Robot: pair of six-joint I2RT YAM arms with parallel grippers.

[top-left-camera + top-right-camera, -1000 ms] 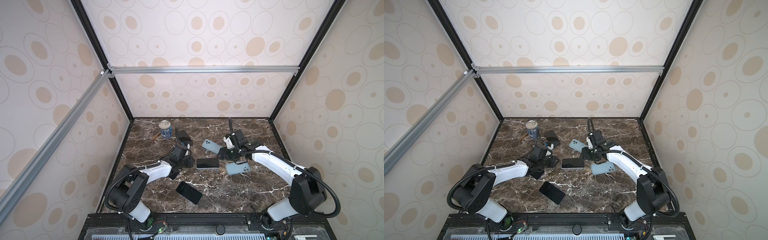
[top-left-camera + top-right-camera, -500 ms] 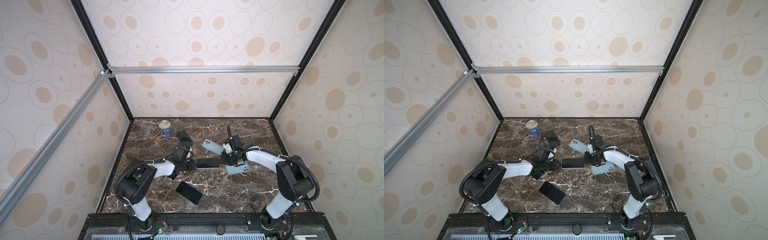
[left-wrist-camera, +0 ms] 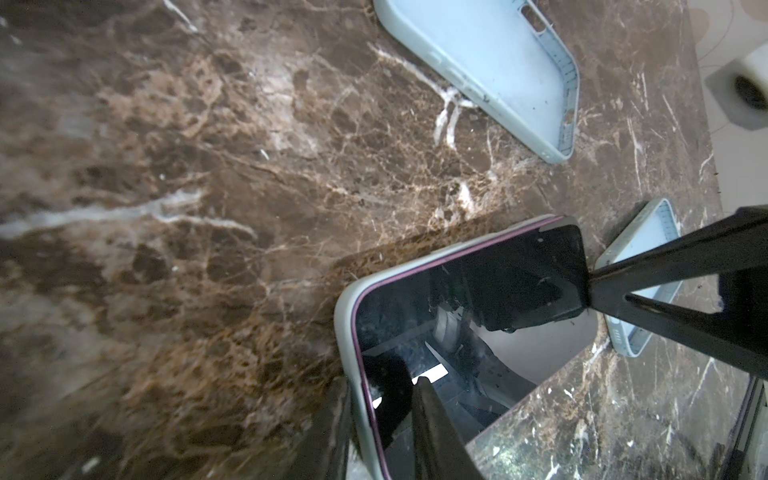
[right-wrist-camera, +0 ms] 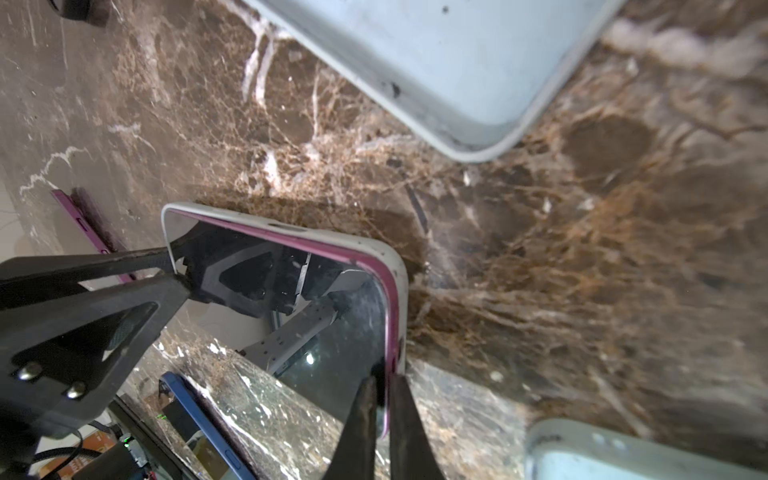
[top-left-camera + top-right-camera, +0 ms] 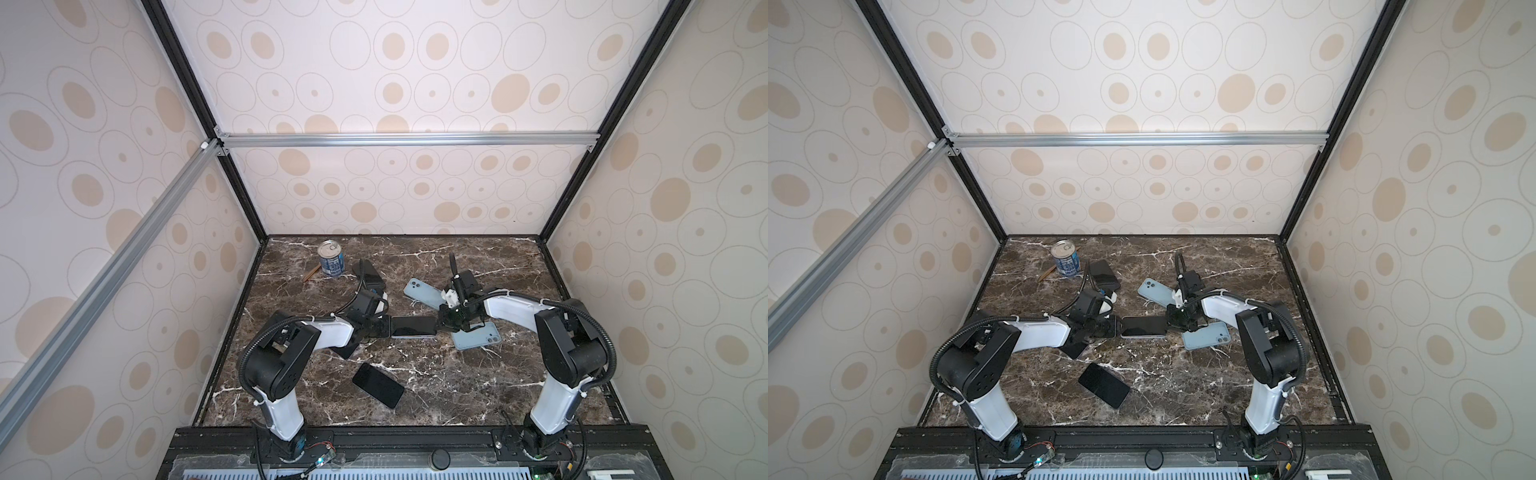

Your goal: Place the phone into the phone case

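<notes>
Pinching one handset from both ends, my two arms meet mid-table on the dark brown marble tabletop. The pink-edged phone, dark glass up, lies flat inside the pale grey phone case, whose rim wraps the corners I can see.

My left gripper is partly closed across the left end, one finger outside the case wall and one on the glass. My right gripper is closed almost to nothing on the case rim at the right end.

Two empty light blue soft cases crowd my right arm: the far blue case lies just beyond the wrist, the near blue case partly under it. A bare black phone lies toward the near edge. Another dark handset sits partly under my left arm.

At far left stand a blue-labelled tin can, a thin brown stick and a dark rectangular case. Open marble lies along the near edge and at far right.
</notes>
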